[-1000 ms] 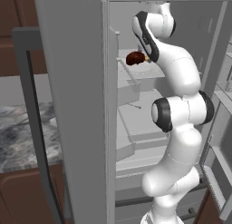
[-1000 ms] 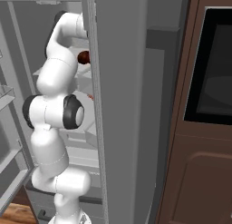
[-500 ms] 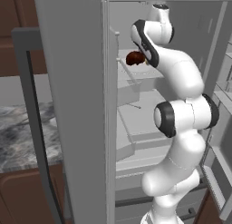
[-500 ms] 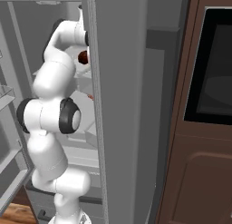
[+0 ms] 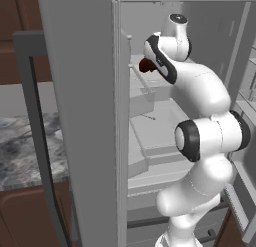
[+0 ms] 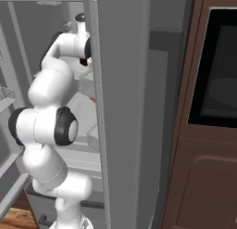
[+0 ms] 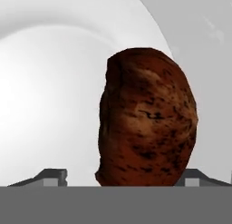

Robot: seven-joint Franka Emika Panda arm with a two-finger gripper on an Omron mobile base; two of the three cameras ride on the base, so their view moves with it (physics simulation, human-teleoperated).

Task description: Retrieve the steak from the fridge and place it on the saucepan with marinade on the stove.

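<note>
One steak [image 7: 147,121], dark reddish-brown, on a white plate [image 7: 50,96] on an upper fridge [image 5: 85,91] shelf, between spread gripper [image 7: 120,175] fingertips [image 7: 52,176]; grip unconfirmed; no legible writing.

From my seat the steak [image 7: 147,121] looks rough and mottled, matt reddish-brown with dark flecks. It lies on a smooth, glossy white plate [image 7: 54,96] (ceramic, by its sheen). The fridge [image 5: 82,116] door reads as flat matt grey metal. The tabletop [image 5: 20,146] looks like polished grey marble, the cabinet [image 6: 203,177] like smooth dark brown wood.
</note>
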